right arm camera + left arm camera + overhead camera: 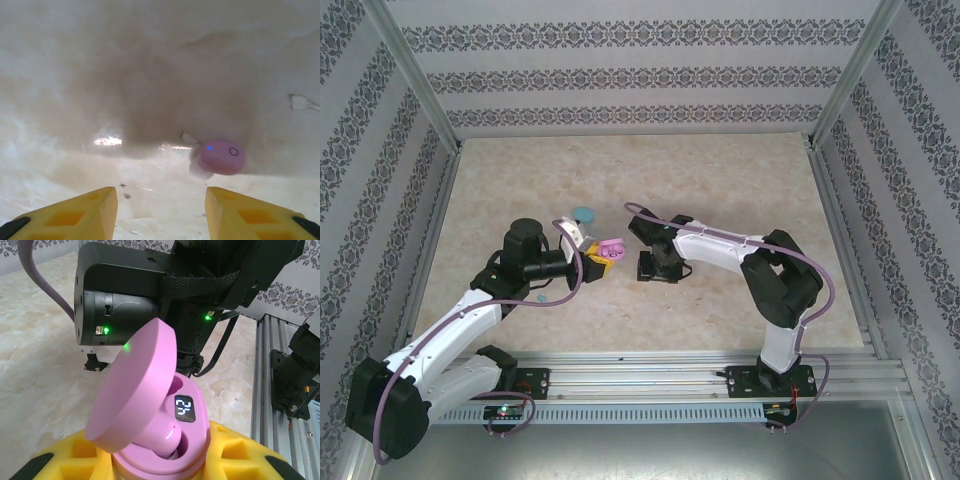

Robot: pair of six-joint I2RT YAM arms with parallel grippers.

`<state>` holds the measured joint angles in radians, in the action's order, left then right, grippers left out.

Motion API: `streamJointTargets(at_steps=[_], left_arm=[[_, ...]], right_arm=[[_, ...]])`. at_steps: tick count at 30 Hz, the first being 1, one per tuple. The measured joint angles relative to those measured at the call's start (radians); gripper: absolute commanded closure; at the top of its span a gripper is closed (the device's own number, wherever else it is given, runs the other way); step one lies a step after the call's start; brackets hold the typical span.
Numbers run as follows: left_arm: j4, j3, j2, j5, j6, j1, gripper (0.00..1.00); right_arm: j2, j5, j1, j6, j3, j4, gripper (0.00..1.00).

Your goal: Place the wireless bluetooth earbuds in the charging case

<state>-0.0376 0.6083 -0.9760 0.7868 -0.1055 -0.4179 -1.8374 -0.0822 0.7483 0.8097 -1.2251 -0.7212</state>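
The pink charging case (pixel 165 450) is open, its lid (pixel 132 390) tilted up to the left and its small display lit. One pale pink earbud (pixel 167 436) sits in the case's near slot. My left gripper (pixel 165 462) is shut on the case, and its yellow fingers (pixel 240 460) press the case's sides. From above, the left gripper (pixel 600 256) holds the case (pixel 611 247) over the table's middle. A second pale pink earbud (pixel 222 156) lies on the table with a blue light on it. My right gripper (pixel 161 210) hangs open just short of it, the earbud ahead and to the right.
A turquoise oval case (pixel 585 213) sits on the table just behind the left gripper. The right gripper (pixel 658 264) points down at the table close to the held case. Patterned walls and metal posts (pixel 430 100) enclose the marbled tabletop (pixel 720 180).
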Motion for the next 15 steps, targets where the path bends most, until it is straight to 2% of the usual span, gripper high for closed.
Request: streamJointTargets(at_steps=[7,15], left_arm=[[0.0,0.0,0.0,0.0,0.0,0.0,0.88],[0.001,0.0,0.0,0.0,0.0,0.0,0.88]], right_arm=[[0.065,0.016,0.0,0.002,0.001,-0.02,0.5],[0.048,0.014,0.0,0.005,0.017,-0.016,0.47]])
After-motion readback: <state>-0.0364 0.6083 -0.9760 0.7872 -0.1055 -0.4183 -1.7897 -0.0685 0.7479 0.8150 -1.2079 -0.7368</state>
